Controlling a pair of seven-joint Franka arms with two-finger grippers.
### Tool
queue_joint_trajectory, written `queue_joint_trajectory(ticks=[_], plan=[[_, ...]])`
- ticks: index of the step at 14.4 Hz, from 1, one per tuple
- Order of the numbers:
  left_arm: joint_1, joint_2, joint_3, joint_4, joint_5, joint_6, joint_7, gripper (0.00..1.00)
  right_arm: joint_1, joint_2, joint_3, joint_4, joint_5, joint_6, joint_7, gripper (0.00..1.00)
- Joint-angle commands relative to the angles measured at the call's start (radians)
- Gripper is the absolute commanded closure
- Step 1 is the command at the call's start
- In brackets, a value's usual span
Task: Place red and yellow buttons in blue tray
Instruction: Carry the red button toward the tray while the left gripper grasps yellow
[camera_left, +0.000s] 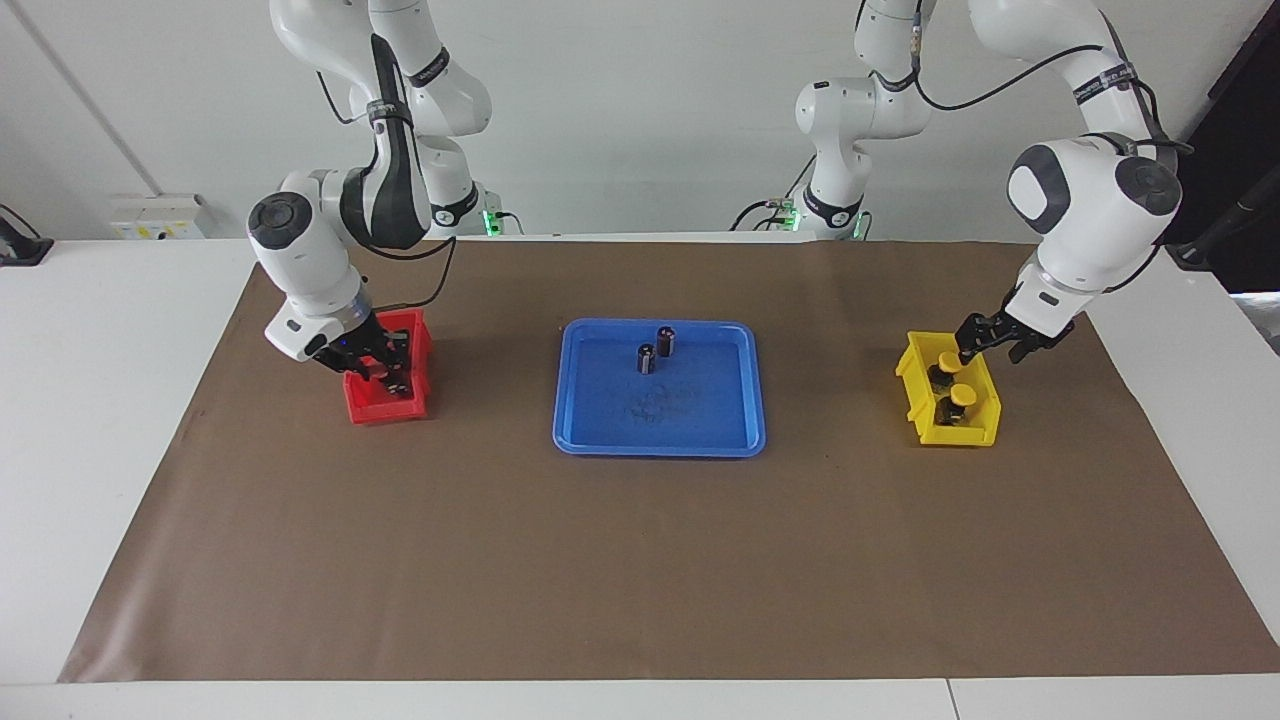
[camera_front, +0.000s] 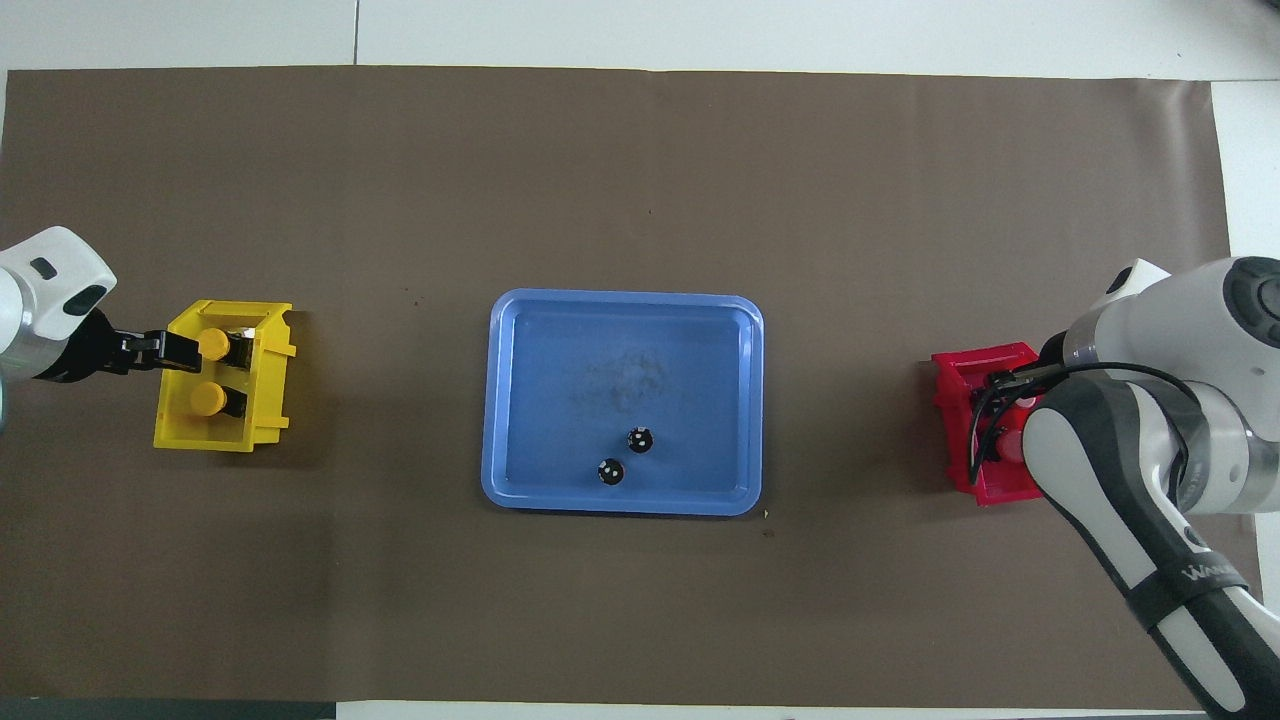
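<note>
No buttons in blue tray (camera_left: 590, 420) yet; only two dark cylinders (camera_left: 656, 350) there. Yellow buttons (camera_left: 955, 378) in yellow bin (camera_left: 922, 412), left gripper (camera_left: 988, 338) over it, finger state unclear. Right gripper (camera_left: 385, 372) closed on something inside red bin (camera_left: 372, 408), contents hidden.

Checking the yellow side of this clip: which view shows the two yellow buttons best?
The overhead view: both caps of the yellow buttons show whole inside the yellow bin. In the facing view they look smaller, and the left gripper crowds the farther one.

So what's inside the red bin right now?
The right gripper reaches into the red bin; a bit of red cap shows under the arm. How many buttons it holds is hidden.
</note>
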Motion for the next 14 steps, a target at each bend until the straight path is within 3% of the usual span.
queue_joint_trajectory(ticks=[1, 5, 7, 10, 14], plan=[[0.005, -0.021, -0.007, -0.046, 0.003, 0.030, -0.030, 0.25, 0.004, 0.056, 0.005, 0.213, -0.014, -0.197, -0.020, 0.86], [0.002, -0.029, -0.007, -0.101, 0.002, 0.054, -0.033, 0.26, 0.123, 0.163, 0.005, 0.519, -0.011, -0.422, 0.109, 0.86], [-0.002, -0.030, -0.007, -0.118, 0.002, 0.067, -0.047, 0.26, 0.206, 0.209, 0.005, 0.619, 0.004, -0.434, 0.226, 0.87], [-0.015, -0.029, -0.012, -0.118, 0.002, 0.071, -0.085, 0.26, 0.356, 0.281, 0.005, 0.722, 0.056, -0.419, 0.540, 0.98], [-0.015, -0.038, -0.012, -0.137, 0.002, 0.082, -0.087, 0.29, 0.544, 0.497, 0.001, 0.923, 0.044, -0.399, 0.758, 0.98]])
